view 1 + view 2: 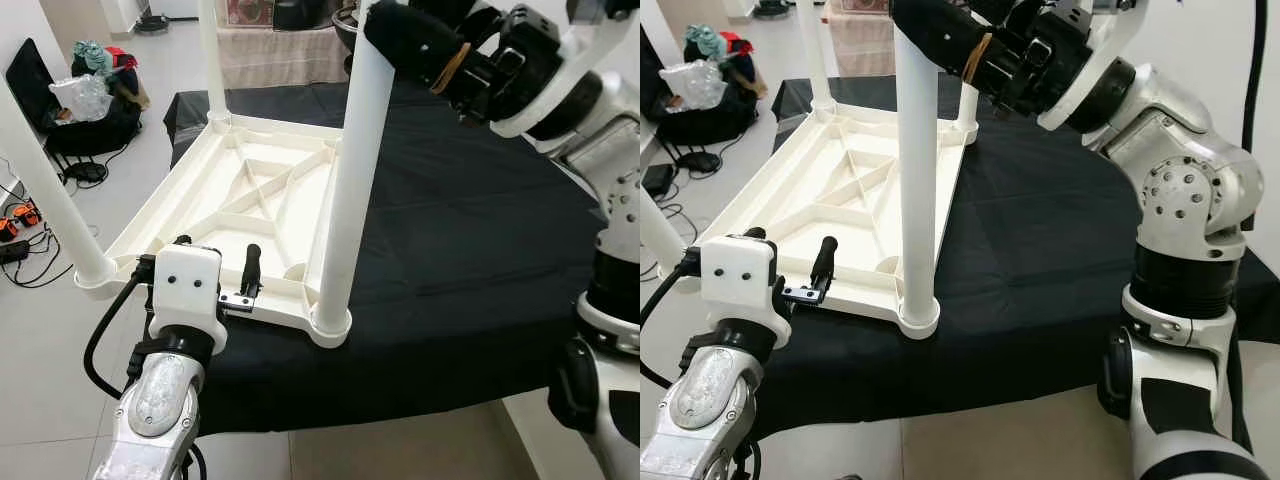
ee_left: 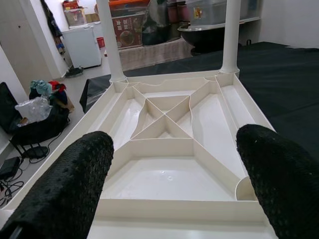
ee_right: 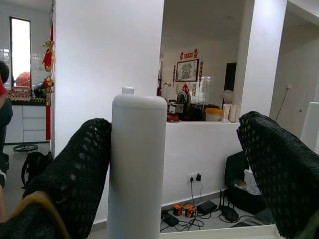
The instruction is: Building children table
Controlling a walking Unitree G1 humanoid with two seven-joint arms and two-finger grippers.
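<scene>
Right gripper [image 3: 169, 164]: your fingers stand wide apart at the top of the near right table leg [image 1: 345, 190]; one finger [image 3: 75, 169] lies against the leg's side, the other [image 3: 279, 169] is well clear of it, so you have no grip on the leg.
Left gripper [image 2: 174, 184]: your fingers are spread wide and hold nothing; you see the ribbed underside of the table between them, and one fingertip [image 1: 253, 262] hangs just over the table's near edge.
Black worktop [image 1: 470, 250]: it carries the table, which sits toward the worktop's left edge, with its near left corner hanging past that edge over the floor.
Children's table [image 1: 250, 200]: white plastic, upside down, its crossed ribs facing up; its near edge runs close to the worktop's front edge.
Near right leg: upright in the corner socket [image 1: 330, 325] nearest you, its rounded top level with your right gripper.
Near left leg [image 1: 45, 190]: seated at the overhanging corner, leaning out to the left.
Far legs [image 2: 110, 40]: two more stand in the far corners.
Floor clutter: a black bag [image 1: 90, 110] with clothes and a clear plastic bag on it, well off to the left; cables and chargers [image 1: 20, 235] lie nearer on the tiles.
</scene>
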